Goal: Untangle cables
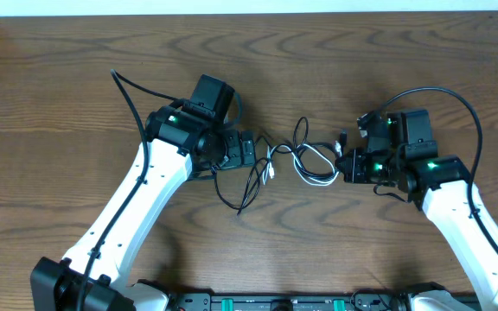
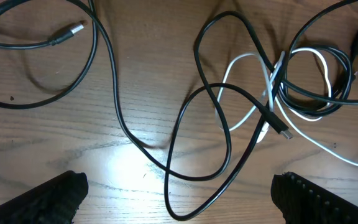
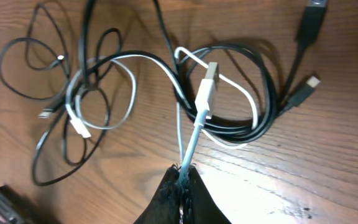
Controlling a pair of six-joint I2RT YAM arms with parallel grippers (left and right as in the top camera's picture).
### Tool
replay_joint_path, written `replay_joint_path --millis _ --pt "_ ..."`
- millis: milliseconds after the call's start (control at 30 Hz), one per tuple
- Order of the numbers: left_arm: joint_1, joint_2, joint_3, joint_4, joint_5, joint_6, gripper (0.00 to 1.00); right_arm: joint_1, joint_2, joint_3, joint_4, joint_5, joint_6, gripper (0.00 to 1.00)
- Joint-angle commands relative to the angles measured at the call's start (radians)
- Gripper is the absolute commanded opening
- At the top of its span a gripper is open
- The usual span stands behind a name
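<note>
Both busy-ish: my right gripper (image 3: 182, 177) is pinching the white cable (image 3: 192, 140), my left gripper (image 2: 179, 186) gapes wide above the black cables (image 2: 115, 99).

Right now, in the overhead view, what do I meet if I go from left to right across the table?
Left arm → left pincer, open → coil of the white cable → right pincer, shut on it → right arm. The black cables overlap these, so I leave them out.
</note>
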Motion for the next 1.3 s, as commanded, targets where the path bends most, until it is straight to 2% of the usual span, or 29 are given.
replay_joint_path --millis 0,233,700,900,1167,1200,1267 --pt "-0.001 -0.001 0.016 -0.003 -0.01 0.001 1.0 0.003 0.012 0.006 0.0 0.03 -0.022 0.01" --pt "-0.001 -0.001 0.016 -0.003 -0.01 0.001 1.0 0.054 0.019 0.005 0.005 -0.035 -0.022 0.01" --pt "-0.001 -0.001 0.016 -0.003 -0.01 0.001 1.0 0.272 0.019 0.005 0.009 -0.029 0.016 0.01" --pt "-0.001 -0.001 0.016 -0.003 -0.01 0.001 1.0 0.346 0.019 0.005 0.013 0.046 0.016 0.02" --pt "-0.001 -0.001 0.016 -0.003 -0.01 0.001 1.0 0.383 0.019 0.005 -0.004 0.049 0.042 0.06" --pt "-0.001 -0.001 0.016 -0.003 -0.01 0.001 1.0 0.389 0.019 0.005 -0.007 0.049 0.042 0.08" --pt "-0.001 -0.001 0.016 -0.003 -0.01 0.001 1.0 0.402 0.019 0.005 -0.009 0.049 0.042 0.21"
